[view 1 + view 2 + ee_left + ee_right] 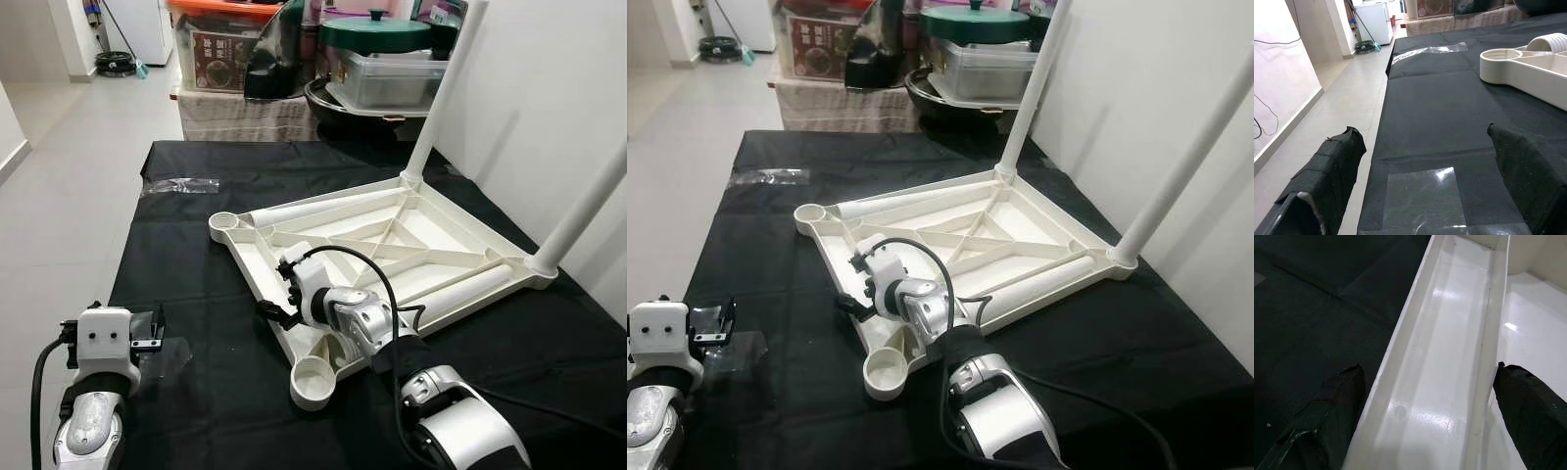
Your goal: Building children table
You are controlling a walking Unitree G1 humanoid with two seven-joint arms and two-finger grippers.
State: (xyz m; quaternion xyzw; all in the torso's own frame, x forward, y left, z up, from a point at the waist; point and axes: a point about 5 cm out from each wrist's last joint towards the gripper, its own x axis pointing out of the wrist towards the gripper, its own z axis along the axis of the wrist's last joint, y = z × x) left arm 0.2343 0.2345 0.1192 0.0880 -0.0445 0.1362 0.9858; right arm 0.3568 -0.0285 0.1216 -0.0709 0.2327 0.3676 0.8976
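From the left eye view, the right arm reaches forward over a black cloth [196,255] with its elbow bent, and the right gripper [277,296] sits at the near-left rim of an upturned white table top [392,235], its wrist turned toward the left. The table top lies ribs-up in the middle of the cloth, turned like a diamond, one corner pointing toward the clutter at the far end. Two legs are fitted and stand upright: one leg [446,93] at the far corner and a second leg [586,208] at the right corner. Two more legs lie flat inside the frame, one loose leg [323,208] along the far-left rim and another loose leg [470,287] along the near-right rim. Two empty round sockets show, one socket [227,223] at the left corner and a near socket [313,382] at the near corner. The left arm is held low at the near-left edge, the left gripper [147,333] pointing across a clear plastic bag [171,354]; a second bag [181,185] lies farther up. In the left wrist view its fingers [1332,171] stand spread above the cloth. In the right wrist view the black fingers [1337,401] are spread wide, straddling the rim's channel.
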